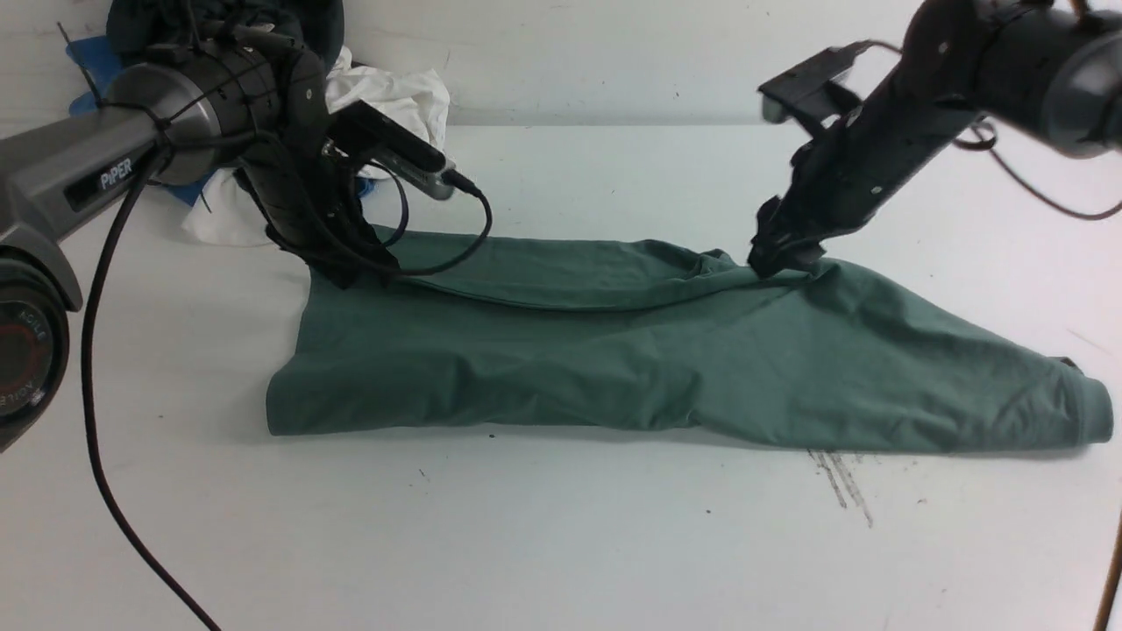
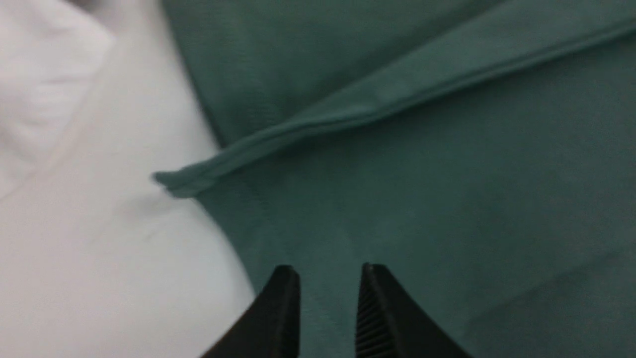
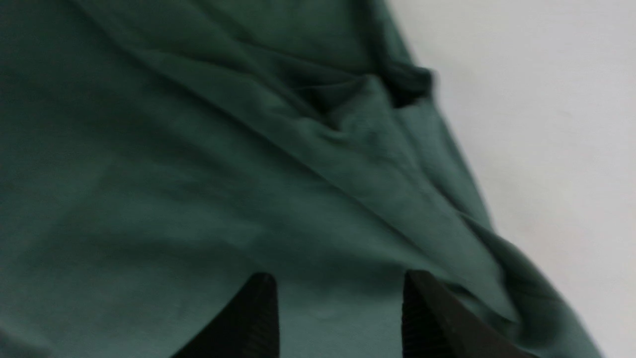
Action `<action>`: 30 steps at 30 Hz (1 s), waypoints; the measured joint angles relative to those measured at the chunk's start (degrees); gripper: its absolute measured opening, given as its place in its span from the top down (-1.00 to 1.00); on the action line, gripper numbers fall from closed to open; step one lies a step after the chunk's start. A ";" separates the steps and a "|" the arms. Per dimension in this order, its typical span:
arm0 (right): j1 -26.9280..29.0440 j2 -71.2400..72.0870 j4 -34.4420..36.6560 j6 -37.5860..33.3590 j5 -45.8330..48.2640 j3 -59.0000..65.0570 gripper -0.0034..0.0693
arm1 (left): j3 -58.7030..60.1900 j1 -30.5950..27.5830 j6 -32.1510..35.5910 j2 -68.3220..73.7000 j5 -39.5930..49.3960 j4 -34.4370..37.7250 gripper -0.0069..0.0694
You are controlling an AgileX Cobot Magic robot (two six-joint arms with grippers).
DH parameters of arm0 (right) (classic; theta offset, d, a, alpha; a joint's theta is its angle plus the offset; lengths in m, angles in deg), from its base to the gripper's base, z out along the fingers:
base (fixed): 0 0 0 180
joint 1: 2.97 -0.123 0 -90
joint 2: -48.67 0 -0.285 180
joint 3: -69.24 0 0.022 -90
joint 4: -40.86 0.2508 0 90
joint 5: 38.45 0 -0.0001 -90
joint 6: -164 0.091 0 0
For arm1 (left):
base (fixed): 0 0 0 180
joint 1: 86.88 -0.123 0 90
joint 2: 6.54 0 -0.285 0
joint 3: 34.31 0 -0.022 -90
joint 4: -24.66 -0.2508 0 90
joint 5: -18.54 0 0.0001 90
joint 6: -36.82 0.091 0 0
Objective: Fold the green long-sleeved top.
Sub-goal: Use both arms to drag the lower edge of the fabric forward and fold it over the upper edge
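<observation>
Left end effector [image 2: 328, 271]: fingers narrowly parted, nothing between them, poised over the top's corner beside the hem edge [image 2: 298, 132]. Right end effector [image 3: 338, 276]: spread wide, empty, at a bunched ridge on the far edge.

Green long-sleeved top [image 1: 614, 368] lay across the table [image 1: 561, 543] as a long band, cuff [image 1: 1090, 412] at the right.

Judgement: pinch all far-edge layers, lift both ends evenly, draw them nearward.

Fingertip contact with the cloth not resolvable; wrist views blurred; neck label unseen.
</observation>
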 joint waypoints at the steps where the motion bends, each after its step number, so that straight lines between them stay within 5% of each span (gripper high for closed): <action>1: -0.17 -0.18 0.13 -0.11 -0.09 0.00 0.10 | 0.00 0.06 0.86 0.14 0.01 0.20 0.55; 4: -2.53 -3.59 0.62 -0.60 -3.45 0.00 0.43 | 0.00 0.11 5.12 1.57 0.15 2.75 0.79; 12: -3.28 -8.78 1.63 5.11 -17.28 0.00 0.83 | 0.00 0.11 5.79 2.75 -0.03 2.75 0.84; 24: -3.20 -12.79 2.40 27.05 -36.59 0.00 0.87 | 0.00 -0.40 6.04 2.75 -0.03 3.50 0.84; 30: -1.78 -12.48 2.12 30.34 -36.41 0.00 0.87 | 0.00 -0.40 6.06 2.75 -1.61 3.45 0.84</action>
